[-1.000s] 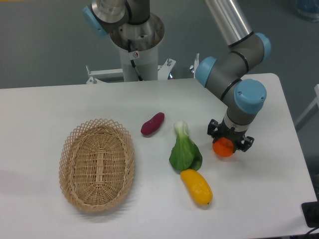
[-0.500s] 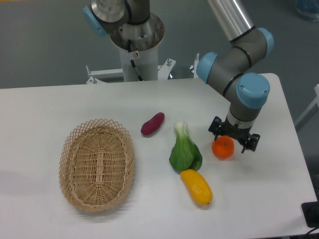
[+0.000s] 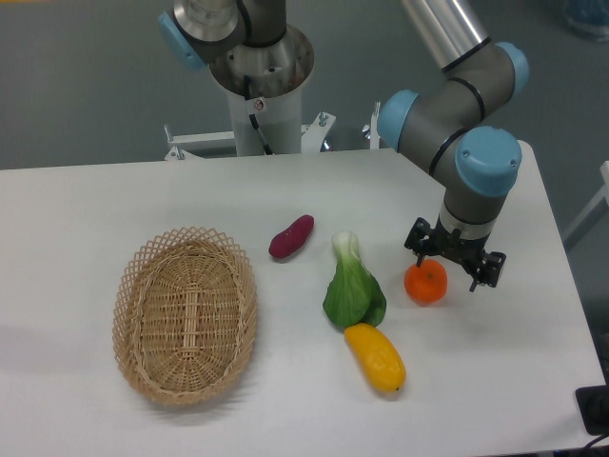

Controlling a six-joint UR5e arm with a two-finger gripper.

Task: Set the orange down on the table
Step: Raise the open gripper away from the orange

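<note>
Your orange (image 3: 425, 283) sits on the white desk (image 3: 86, 205) in the right-centre of the frame, resting on the surface by its own weight as far as you can judge, with its small stem dimple facing up. The claw (image 3: 455, 266) hangs just up and to the right of it, fingers spread apart and holding nothing; the left finger looks close to or just touching the fruit's upper edge, and you cannot tell from this single view whether there is a gap. That is the relation to watch: the orange lies down and to the left of the claw, so a straight lift or a drift toward the right edge of the frame should clear it, while any move leftward risks nudging a round thing that will roll. The fruit has no long axis to speak of. The claw's pads are hidden under the wrist, and its height above the desk is hard to read. To the left of the orange lies a leafy green vegetable (image 3: 352, 286), below that a yellow oval fruit (image 3: 375, 357), further up-left a purple sweet potato (image 3: 291, 236), and at the left a wicker basket (image 3: 133, 305).
</note>
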